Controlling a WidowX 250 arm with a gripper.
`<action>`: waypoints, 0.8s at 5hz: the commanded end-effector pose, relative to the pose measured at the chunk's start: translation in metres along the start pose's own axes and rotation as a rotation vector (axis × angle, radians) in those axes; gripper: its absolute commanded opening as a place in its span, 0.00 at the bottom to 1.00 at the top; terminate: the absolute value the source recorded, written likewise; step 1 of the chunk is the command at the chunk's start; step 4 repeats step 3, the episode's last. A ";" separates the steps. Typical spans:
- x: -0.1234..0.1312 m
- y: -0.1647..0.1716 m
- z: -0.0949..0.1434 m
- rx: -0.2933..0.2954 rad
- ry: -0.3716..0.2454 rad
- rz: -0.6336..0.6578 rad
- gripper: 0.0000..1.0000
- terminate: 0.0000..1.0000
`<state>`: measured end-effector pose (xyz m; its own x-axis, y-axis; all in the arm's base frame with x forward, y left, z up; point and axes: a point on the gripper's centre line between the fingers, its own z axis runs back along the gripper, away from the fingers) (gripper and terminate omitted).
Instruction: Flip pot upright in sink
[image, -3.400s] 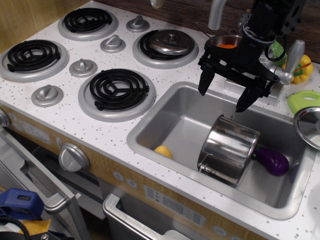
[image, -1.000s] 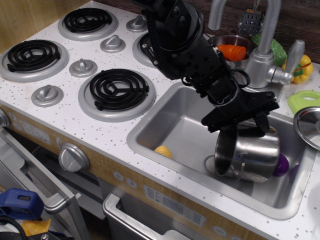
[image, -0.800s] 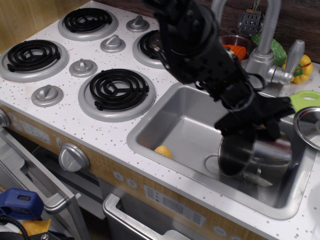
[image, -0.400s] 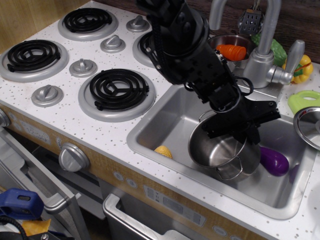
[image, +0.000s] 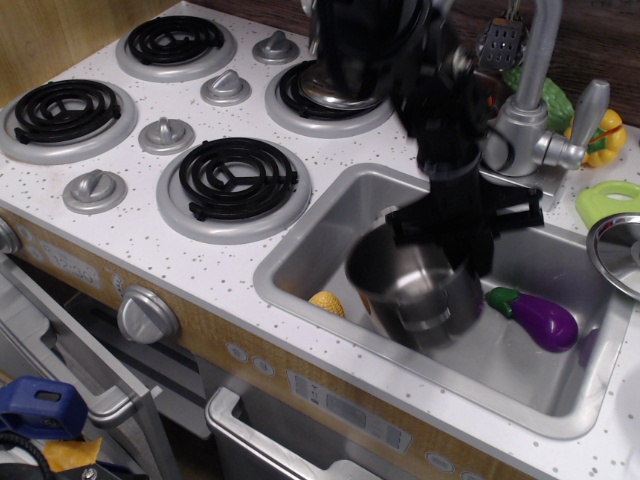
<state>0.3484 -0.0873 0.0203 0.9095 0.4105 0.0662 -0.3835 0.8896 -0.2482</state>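
The shiny steel pot (image: 415, 292) is in the middle of the silver-grey sink (image: 325, 225), blurred by motion. Its dark open mouth faces up and a little to the left, so it stands nearly upright, slightly tilted. I cannot tell whether its base touches the sink floor. My black gripper (image: 447, 243) reaches down from above and is shut on the pot's far right rim. The arm hides the back of the pot and part of the sink's rear wall.
A purple eggplant (image: 541, 319) lies right of the pot and a yellow toy (image: 327, 303) lies at the sink's front left. The faucet (image: 524, 112) stands behind. A flat steel lid (image: 617, 252) rests on the counter at right. Stove burners (image: 235, 180) are to the left.
The pot went from lying on its side at the sink's right to nearly upright with its mouth up. My gripper carried it left toward the sink's middle, uncovering the eggplant.
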 end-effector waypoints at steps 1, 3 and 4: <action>0.010 -0.024 0.014 0.120 0.000 -0.023 0.00 0.00; -0.002 -0.023 -0.016 0.284 -0.086 0.006 0.00 1.00; -0.002 -0.023 -0.016 0.284 -0.086 0.006 0.00 1.00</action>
